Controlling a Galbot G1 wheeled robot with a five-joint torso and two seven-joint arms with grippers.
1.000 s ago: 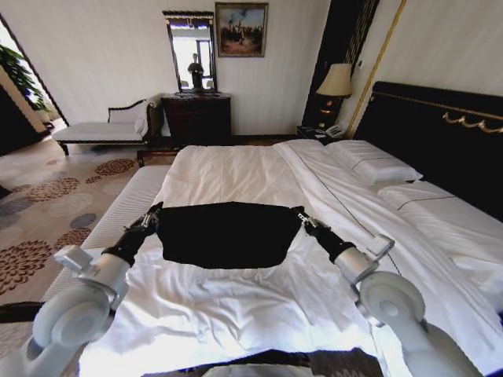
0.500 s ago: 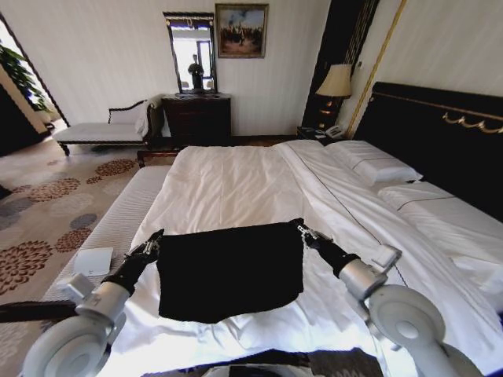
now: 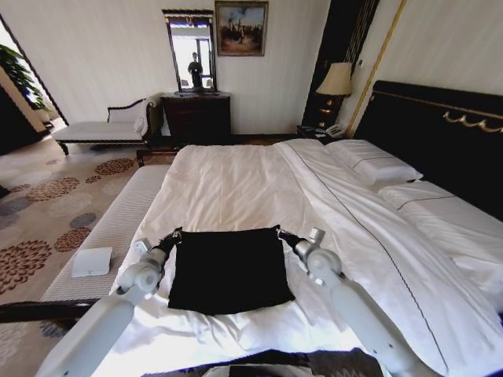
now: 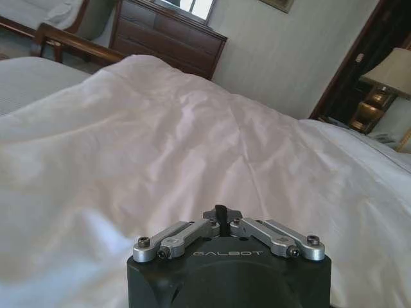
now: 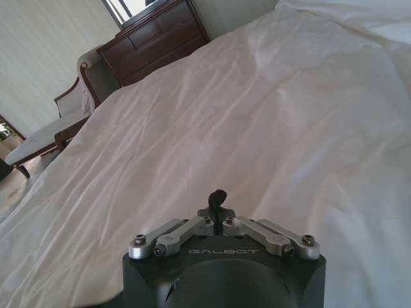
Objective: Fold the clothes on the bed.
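Black T-shirt (image 3: 229,267) hangs as a flat panel over the white bed (image 3: 236,181), left gripper (image 3: 174,236) and right gripper (image 3: 279,233) each pinching an upper corner.

Both arms reach forward, left gripper (image 3: 174,236) and right gripper (image 3: 280,233) clamped closed.
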